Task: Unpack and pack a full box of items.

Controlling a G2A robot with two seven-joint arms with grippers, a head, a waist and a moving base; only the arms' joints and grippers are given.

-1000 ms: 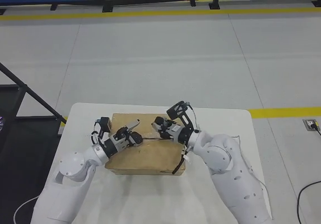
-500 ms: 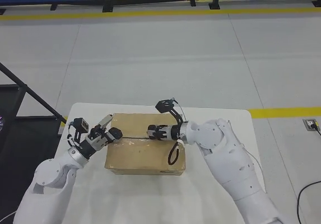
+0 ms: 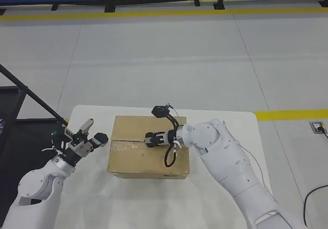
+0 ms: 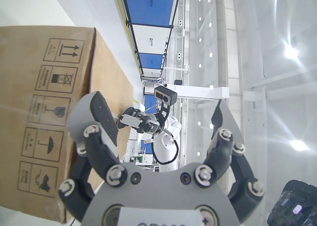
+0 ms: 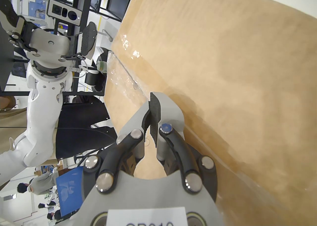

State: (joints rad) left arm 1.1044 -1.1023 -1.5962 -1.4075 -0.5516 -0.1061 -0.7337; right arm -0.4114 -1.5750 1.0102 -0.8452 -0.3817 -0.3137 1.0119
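1. The cardboard box (image 3: 146, 157) is sitting near the middle of the white table (image 3: 226, 189), with its flaps lying shut and flat.
2. A strip of clear tape (image 5: 123, 73) is running along the seam between the two top flaps, glinting where the light is catching it.
3. The right gripper (image 5: 151, 106) is hovering low over the box's top, near the middle and right by the taped seam, pointing along it toward the left arm's side.
4. Its fingers (image 5: 154, 110) are pressing flat against each other, fully clenched. Whether their tips are actually touching the cardboard or the tape is hard to judge from these angles.
5. The left gripper (image 3: 94, 131) is hanging off the box's left end, just beside it and apart from it, over the table's left edge.
6. Its two fingers are standing spread wide, released and holding nothing, with the opening facing across the box toward the right gripper.
7. The end panel of the box facing the left gripper is showing a column of printed handling symbols (image 4: 52, 110).
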